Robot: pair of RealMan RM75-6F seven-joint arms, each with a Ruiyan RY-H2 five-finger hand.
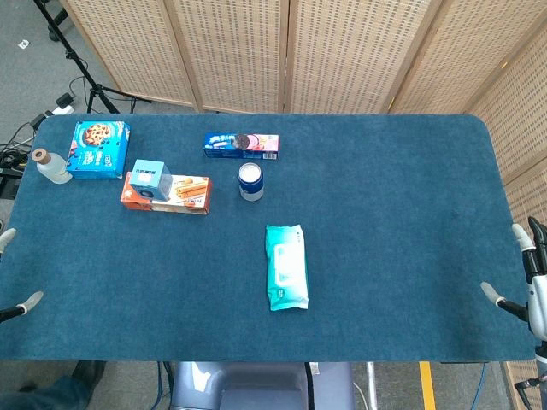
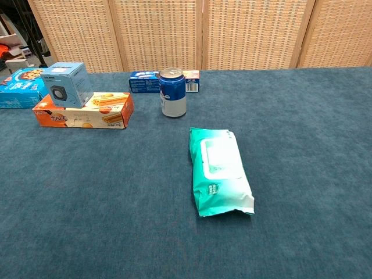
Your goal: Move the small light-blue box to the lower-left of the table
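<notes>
The small light-blue box (image 1: 148,175) appears to sit on the left end of an orange biscuit box (image 1: 181,195) at the table's far left. The chest view shows it upright (image 2: 67,84) with a dark round print on its front, above the orange box (image 2: 87,114). Only fingertips of my left hand (image 1: 28,301) show at the table's left edge, spread apart and holding nothing, well short of the box. At the right edge, near the front, my right hand (image 1: 532,289) is open and far from it. Neither hand shows in the chest view.
A blue cookie box (image 1: 99,149) and a small bottle (image 1: 51,166) lie at the far left. A flat blue biscuit pack (image 1: 241,144) and a blue can (image 1: 250,181) stand mid-table. A teal wipes pack (image 1: 286,266) lies centre front. The blue table top (image 1: 120,282) spreads at lower left.
</notes>
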